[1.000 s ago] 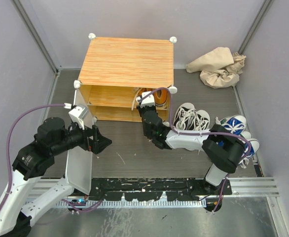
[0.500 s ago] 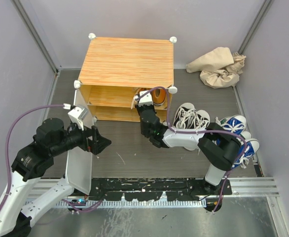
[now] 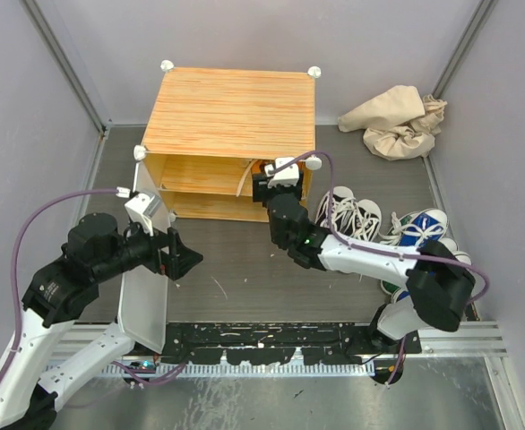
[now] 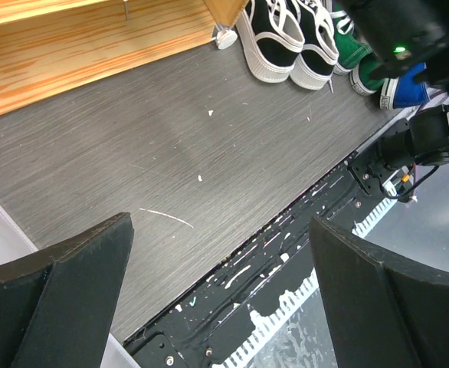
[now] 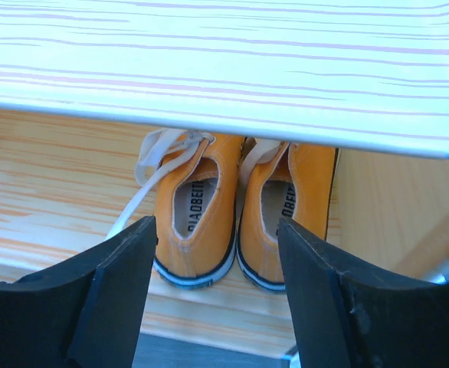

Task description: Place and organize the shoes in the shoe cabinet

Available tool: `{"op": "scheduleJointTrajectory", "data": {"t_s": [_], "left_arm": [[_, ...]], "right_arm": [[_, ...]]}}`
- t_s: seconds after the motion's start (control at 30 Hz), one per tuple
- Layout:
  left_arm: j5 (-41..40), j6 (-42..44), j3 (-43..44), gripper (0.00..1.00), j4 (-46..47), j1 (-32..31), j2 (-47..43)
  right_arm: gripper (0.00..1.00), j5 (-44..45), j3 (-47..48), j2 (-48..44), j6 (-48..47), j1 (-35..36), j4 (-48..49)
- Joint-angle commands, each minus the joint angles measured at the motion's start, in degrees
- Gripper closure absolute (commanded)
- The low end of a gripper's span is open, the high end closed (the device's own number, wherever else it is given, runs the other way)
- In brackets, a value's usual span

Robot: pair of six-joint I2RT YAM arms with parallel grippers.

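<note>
On the table [image 3: 236, 269], the shoe cabinet [image 3: 231, 112] shelves two orange shoes [image 5: 209, 230].

Orange wood-grain streaks the shoe cabinet [image 3: 231, 112]; its door [image 3: 144, 296] is white. Inside sit orange sneakers [image 5: 244, 211]. To the right are black-and-white sneakers [image 4: 286, 38], white-toed blue sneakers [image 3: 424, 226] and green sneakers [image 4: 345, 42], toes perhaps white. The tabletop [image 4: 171, 153] is streaky grey.
</note>
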Motion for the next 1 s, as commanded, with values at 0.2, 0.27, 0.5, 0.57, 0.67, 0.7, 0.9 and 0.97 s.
{"op": "scheduleJointTrajectory", "data": {"t_s": [0.2,0.27,0.5,0.57,0.67,0.7,0.9,0.97], "left_arm": [[1.5,1.1,0.5,0.02,3.2,-0.1,1.2],[1.9,1.4,0.5,0.02,3.2,-0.1,1.3],[2.5,2.8,-0.8,0.02,4.1,-0.1,1.4],[2.9,2.7,-0.7,0.02,4.5,-0.1,1.6],[3.4,2.5,-0.4,0.02,4.5,-0.1,1.5],[3.4,2.4,-0.3,0.02,4.5,-0.1,1.4],[3.2,2.3,-0.8,0.02,4.2,-0.1,1.0],[3.3,2.2,-0.7,0.02,4.0,-0.1,0.9]], "right_arm": [[0.26,3.6,-1.7,-17.7,27.8,5.0,-47.4],[0.25,5.6,-2.4,-20.8,33.5,4.9,-57.6],[0.03,-1.2,-4.7,-26.2,41.6,-3.9,-73.5],[0.0,-7.1,-5.4,-25.6,39.5,-9.4,-71.7],[0.0,-10.3,-5.2,-24.2,37.7,-14.8,-69.2],[0.0,-10.8,-5.1,-23.8,37.5,-15.8,-68.2],[0.02,-18.3,-7.2,-21.1,38.1,-23.4,-62.0],[0.04,-20.6,-8.4,-20.1,39.2,-25.4,-61.3]]}}
